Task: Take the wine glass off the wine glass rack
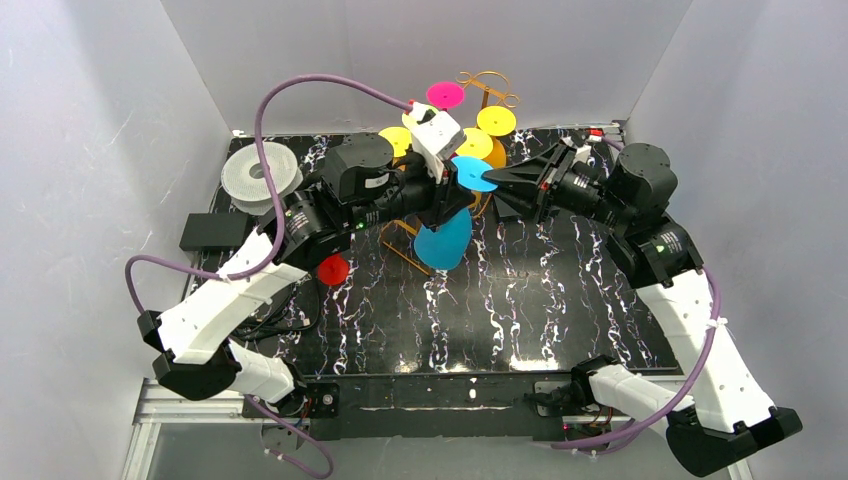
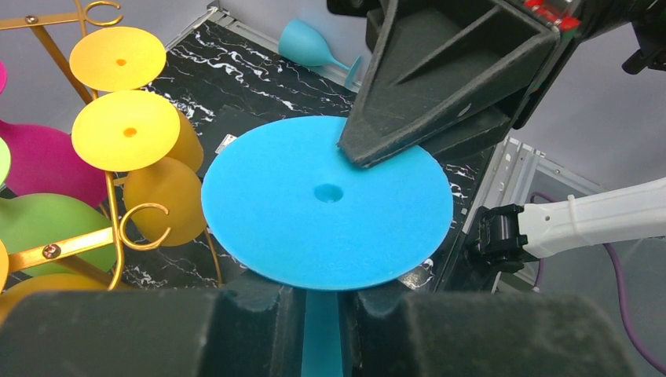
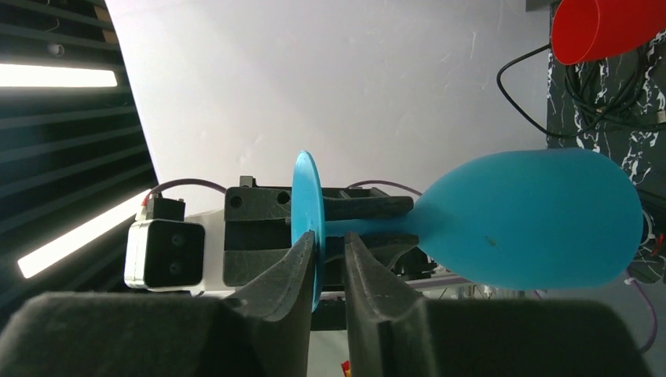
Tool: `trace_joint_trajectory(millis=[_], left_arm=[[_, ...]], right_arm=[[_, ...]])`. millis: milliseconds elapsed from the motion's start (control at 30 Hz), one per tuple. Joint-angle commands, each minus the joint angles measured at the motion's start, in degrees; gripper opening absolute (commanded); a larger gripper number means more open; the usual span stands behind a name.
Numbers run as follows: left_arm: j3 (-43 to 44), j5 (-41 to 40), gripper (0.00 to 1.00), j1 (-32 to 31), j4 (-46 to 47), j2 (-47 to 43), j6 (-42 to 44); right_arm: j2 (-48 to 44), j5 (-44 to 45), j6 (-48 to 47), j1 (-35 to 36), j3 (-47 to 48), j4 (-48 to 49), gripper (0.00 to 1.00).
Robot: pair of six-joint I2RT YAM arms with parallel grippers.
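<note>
The left gripper [image 2: 322, 310] reaches toward three o'clock, clamped on the blue wine glass's [image 1: 443, 245] stem at the wine glass rack's [image 1: 487, 92] six o'clock. The right gripper [image 3: 320, 263], pointing toward nine, straddles the glass's foot (I cannot tell whether it pinches).

Wine glass [image 1: 445, 240] between grippers
Before wine glass rack [image 1: 487, 84]; left gripper [image 2: 322, 322] at left, right gripper [image 3: 326, 255] at right.
</note>
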Motion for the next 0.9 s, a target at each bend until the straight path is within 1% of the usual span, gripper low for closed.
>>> trace_joint_trajectory(millis=[0,100,133,267,333,533,600,700,867], left_arm=[[0.3,-3.6,0.0,-1.6,4.1,-2.9,-0.8],[0.5,-3.9,0.0,-1.6,4.1,-2.8,-0.8],[0.7,-3.8,0.0,-1.6,3.9,-2.8,-0.6],[1.3,-6.6,0.0,-1.6,2.8,-3.1,-0.6],[1.4,-7.6,0.0,-1.6,2.5,-3.4,-0.7],[1.9,-10.4,0.0,-1.6,1.2,-3.7,-1.2],[1.9,-11.7,0.0,-1.6,0.9,-3.7,-2.4],[0.3,-13.6,0.0,-1.6,3.1,-4.2,-5.0],[1.2,-15.8,0.0,-1.6,2.6,-4.0,-8.6]], right_arm=[[-0.6,-3.2,-2.2,0.1,-1.1,3.2,0.34],[0.0,-3.5,-4.4,-0.2,-0.1,2.5,0.51],[0.3,-3.3,-5.3,-0.3,0.5,1.6,0.56],[0.3,-2.5,-8.9,-0.7,2.6,-2.0,0.7],[0.0,-1.4,-11.0,-0.9,3.4,-4.5,0.76],[-1.2,3.1,-16.6,-1.7,5.9,-9.3,0.82],[-1.6,4.3,-18.1,-1.8,6.6,-10.3,0.83],[-2.6,5.8,-20.4,-2.0,7.1,-11.3,0.84],[-4.1,8.2,-22.7,-2.1,7.0,-11.8,0.84]])
